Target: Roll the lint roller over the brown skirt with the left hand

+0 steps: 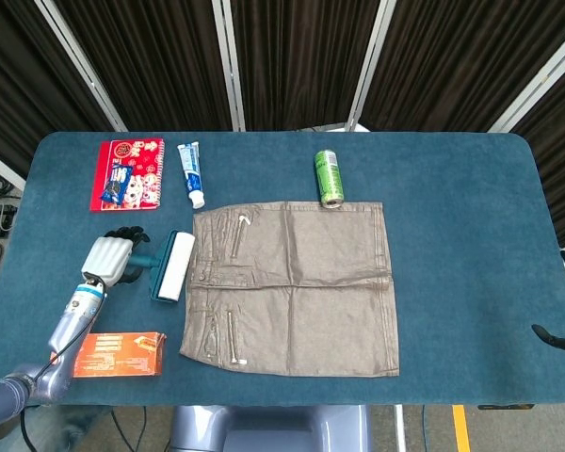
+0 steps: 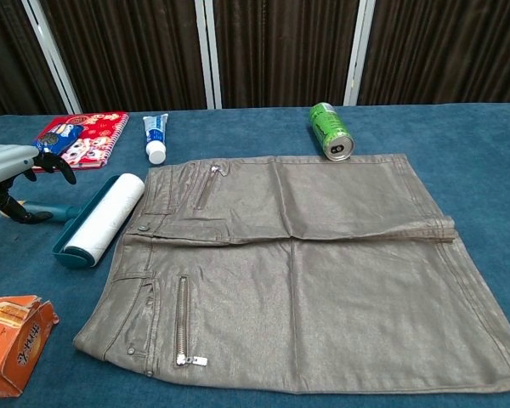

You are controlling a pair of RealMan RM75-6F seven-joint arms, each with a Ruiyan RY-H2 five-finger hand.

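The brown skirt (image 1: 297, 287) (image 2: 306, 272) lies flat at the table's middle, its waistband to the left. Beside that waistband lies the lint roller (image 1: 172, 266) (image 2: 102, 218), white roll in a teal frame, with its teal handle pointing left. My left hand (image 1: 111, 254) (image 2: 8, 166) hovers over the handle's yellow end and hides it, fingers spread and curved downward, with no grip on it. Only the dark fingertips of my right hand (image 1: 557, 337) show at the right table edge, spread apart and holding nothing.
A red notebook (image 1: 127, 174) and a toothpaste tube (image 1: 191, 174) lie at the back left. A green can (image 1: 329, 177) lies on its side at the skirt's far edge. An orange box (image 1: 108, 354) sits at the front left on the blue table (image 1: 471, 235).
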